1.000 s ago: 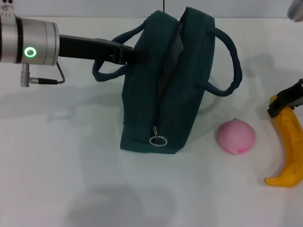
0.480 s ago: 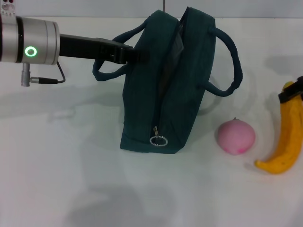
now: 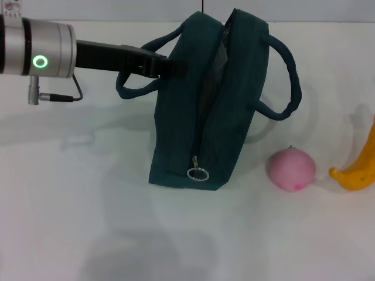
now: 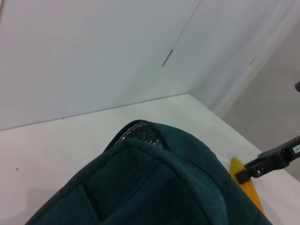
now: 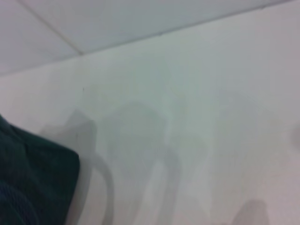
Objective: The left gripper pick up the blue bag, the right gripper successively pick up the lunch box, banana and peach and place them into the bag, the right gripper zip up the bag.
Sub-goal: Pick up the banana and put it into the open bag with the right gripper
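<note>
The blue bag [image 3: 205,117] stands upright mid-table with its top gaping and its zipper ring pull [image 3: 197,173] hanging at the near end. My left gripper [image 3: 159,64] reaches in from the left and is shut on the bag's upper left wall beside a handle. The pink peach [image 3: 292,170] rests on the table right of the bag. The banana [image 3: 357,170] hangs at the right edge of the head view. In the left wrist view my right gripper [image 4: 244,175] is shut on the top end of the banana [image 4: 249,193]. The lunch box is out of view.
A white table [image 3: 88,222] spreads in front and to the left of the bag. White walls close the back [image 4: 93,56]. The right wrist view shows only a corner of the bag [image 5: 28,183] and shadows on the table.
The banana has gone up and to the right, off the table, tilting with its lower tip swinging left. The right gripper has left the head view. The bag has barely shifted.
</note>
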`<state>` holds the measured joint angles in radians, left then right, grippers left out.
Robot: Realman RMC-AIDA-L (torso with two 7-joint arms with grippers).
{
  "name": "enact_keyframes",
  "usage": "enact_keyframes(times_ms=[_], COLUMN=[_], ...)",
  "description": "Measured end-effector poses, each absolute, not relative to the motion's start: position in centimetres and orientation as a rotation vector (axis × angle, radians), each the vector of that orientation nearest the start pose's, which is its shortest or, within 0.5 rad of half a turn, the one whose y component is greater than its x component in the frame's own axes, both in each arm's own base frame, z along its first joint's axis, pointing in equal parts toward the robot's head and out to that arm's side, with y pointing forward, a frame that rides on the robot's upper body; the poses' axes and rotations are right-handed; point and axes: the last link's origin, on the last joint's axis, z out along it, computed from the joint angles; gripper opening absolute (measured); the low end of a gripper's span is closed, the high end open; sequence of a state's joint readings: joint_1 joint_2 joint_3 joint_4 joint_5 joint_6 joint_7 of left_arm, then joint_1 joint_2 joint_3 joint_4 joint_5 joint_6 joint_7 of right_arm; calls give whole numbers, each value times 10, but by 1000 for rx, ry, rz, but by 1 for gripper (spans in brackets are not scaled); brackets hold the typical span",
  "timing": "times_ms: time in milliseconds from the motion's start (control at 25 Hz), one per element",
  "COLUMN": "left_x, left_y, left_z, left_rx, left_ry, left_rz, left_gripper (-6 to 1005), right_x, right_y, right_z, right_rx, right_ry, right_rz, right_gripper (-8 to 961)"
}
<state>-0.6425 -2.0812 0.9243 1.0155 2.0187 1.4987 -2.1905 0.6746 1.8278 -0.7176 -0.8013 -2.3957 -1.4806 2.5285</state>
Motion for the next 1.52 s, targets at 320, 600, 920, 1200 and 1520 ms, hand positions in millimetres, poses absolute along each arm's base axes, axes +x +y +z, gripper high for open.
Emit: enact_keyframes(times_ms=[320, 600, 920, 1200, 1520], left_x=[-172, -173, -174, -168, -159], left_y=[380, 380, 380, 381, 383], left_z=[24, 24, 25, 24, 26], left_rx=[-2701, -2697, -2694, -2707, -2712], left_ry=[-1087, -1101, -1108, -1114, -1142], left_rz=[-562, -559, -562, -564, -569], left_gripper=[54, 54, 54, 54, 54], right_x=[286, 285, 287, 258, 198], right_y=[392, 388, 381, 385, 402], right_z=[134, 157, 185, 200, 177], right_rx=[-2149, -2156, -2121, -2198, -2369], right_ry=[1642, 1554, 1442, 1176, 719], right_rz=[344, 551, 753, 985, 1120], right_gripper=[435, 435, 434, 434, 434])
